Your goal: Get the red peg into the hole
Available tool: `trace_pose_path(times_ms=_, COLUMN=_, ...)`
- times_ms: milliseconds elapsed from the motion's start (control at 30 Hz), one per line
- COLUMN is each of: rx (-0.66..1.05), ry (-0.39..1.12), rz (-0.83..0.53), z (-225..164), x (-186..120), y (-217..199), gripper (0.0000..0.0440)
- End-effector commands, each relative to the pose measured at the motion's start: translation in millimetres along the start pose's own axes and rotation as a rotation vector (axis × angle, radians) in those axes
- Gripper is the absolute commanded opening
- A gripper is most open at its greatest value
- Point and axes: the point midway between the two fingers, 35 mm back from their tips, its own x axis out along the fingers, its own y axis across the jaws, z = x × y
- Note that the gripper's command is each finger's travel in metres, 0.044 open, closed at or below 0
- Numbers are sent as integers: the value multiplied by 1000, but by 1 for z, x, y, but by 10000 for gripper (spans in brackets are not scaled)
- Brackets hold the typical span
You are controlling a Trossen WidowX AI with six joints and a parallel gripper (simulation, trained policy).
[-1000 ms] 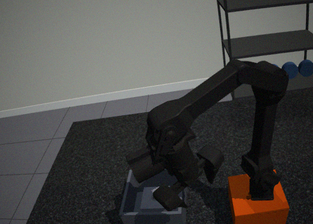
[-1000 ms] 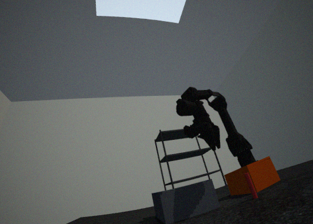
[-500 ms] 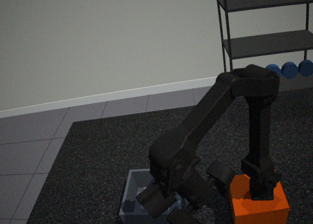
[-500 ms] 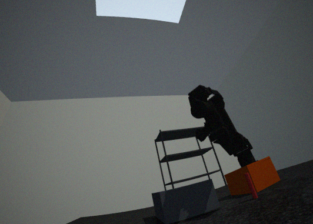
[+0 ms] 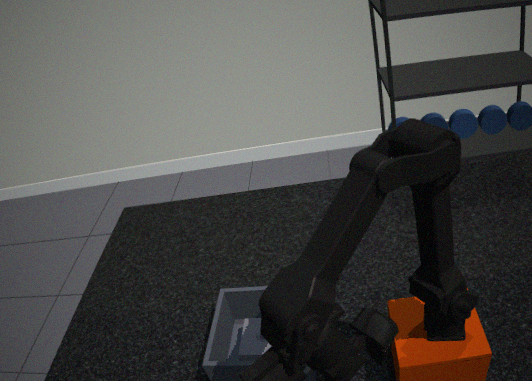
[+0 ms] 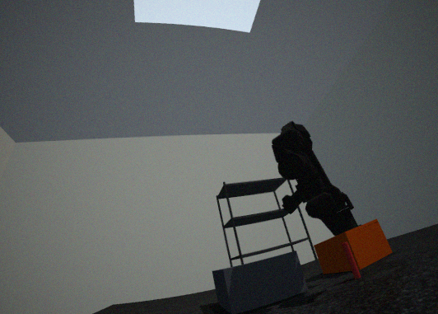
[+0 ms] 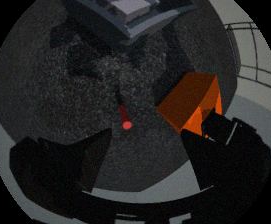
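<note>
The red peg stands upright on the dark table, near the orange block; the top view does not show it. My gripper is open and empty. In the wrist view the peg's top end lies ahead of the gap between the fingertips, nearer the left finger; the gripper is above it, touching nothing that I can see. The open grey box stands apart from the peg. The pale plate lies at its bottom, partly in shadow; its hole is hidden or out of view.
The orange block is under the arm's base, right of the peg in the wrist view. A dark shelf rack and several blue round things are in the background.
</note>
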Motion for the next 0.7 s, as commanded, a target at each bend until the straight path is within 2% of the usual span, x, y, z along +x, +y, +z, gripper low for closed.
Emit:
trace_pose_path(times_ms=0, rx=1, ry=6, rz=-3, z=-1, x=15, y=6, gripper=440)
trace_pose_path(times_ms=467, rx=4, ry=-21, rz=54, z=4, x=64, y=29, gripper=431)
trace_pose_path(times_ms=533, rx=2, ry=-21, rz=54, z=4, x=69, y=30, gripper=412)
trace_pose_path(times_ms=667, rx=4, ry=-18, rz=43, z=4, x=80, y=30, gripper=316)
